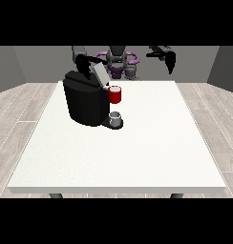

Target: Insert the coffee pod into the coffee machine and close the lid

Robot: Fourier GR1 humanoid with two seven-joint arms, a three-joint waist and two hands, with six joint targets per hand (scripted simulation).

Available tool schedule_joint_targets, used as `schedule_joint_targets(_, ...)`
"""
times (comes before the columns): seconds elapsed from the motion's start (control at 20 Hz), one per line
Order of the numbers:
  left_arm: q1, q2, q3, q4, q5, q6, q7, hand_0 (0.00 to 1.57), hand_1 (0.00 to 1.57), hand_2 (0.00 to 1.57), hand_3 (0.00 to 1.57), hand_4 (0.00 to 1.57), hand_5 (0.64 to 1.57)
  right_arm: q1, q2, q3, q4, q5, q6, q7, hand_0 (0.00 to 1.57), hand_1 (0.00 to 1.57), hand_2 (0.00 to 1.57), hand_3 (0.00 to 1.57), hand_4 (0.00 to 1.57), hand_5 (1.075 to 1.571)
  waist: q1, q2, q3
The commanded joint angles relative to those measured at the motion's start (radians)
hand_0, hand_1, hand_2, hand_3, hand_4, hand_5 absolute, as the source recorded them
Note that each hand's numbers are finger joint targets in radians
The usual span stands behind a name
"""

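1. On the left half of the large white table (137, 152), a bulky black coffee machine (85, 102) is seen, with its grey lid (100, 75) tilted up and back, so the pod holder is judged to be open.

2. At the machine's front, a red cylindrical part with a pale rim (115, 94) is seen projecting; it is taken to be the pod holder or the pod itself, and which of the two cannot be told. No separate coffee pod is made out on the table.

3. Below that red part, a small grey cup (116, 117) is stood on the machine's dark base, presumably placed to catch the brew.

4. The hand at the view's left (83, 64) is held just above and behind the machine's top, close to the raised lid; whether the lid is touched cannot be told, nor can the lie of its fingers. The position is judged suited to pushing the lid down.

5. The hand at the view's right (169, 59) is held well apart from the machine, raised above the table's far edge, with fingers hanging down fairly straight and nothing held; it is judged to be kept clear of the work.

6. The lid is not yet closed, so the closing step is judged outstanding.
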Motion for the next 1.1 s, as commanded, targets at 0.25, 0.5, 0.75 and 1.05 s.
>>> schedule_joint_targets(0.25,0.03,0.041,-0.003,-0.023,0.021,-0.009,-0.019,0.0,0.0,0.0,0.0,0.0,1.571,-0.066,0.027,0.007,0.073,0.018,0.001,-0.011,0.0,0.0,0.0,0.0,0.0,1.571,0.004,0.04,0.0026)
schedule_joint_targets(0.5,0.047,0.02,-0.028,-0.006,-0.024,0.036,-0.071,0.0,0.0,0.0,0.0,0.0,1.571,-0.12,0.011,0.01,0.078,0.029,0.017,0.01,0.0,0.0,0.0,0.0,0.0,1.571,0.001,0.052,0.0024)
schedule_joint_targets(0.75,0.057,0.052,-0.004,0.009,0.019,0.01,-0.03,0.0,0.0,0.0,0.0,0.0,1.571,-0.109,0.038,0.051,0.071,0.059,0.012,0.046,0.0,0.0,0.0,0.0,0.08,1.571,-0.01,0.008,0.0024)
schedule_joint_targets(1.05,0.017,0.063,-0.008,0.02,0.013,0.018,-0.048,0.0,0.0,0.0,0.0,0.14,1.571,-0.153,0.067,0.078,0.078,0.103,-0.032,-0.004,0.0,0.0,0.0,0.0,0.0,1.571,0.019,0.052,0.0025)
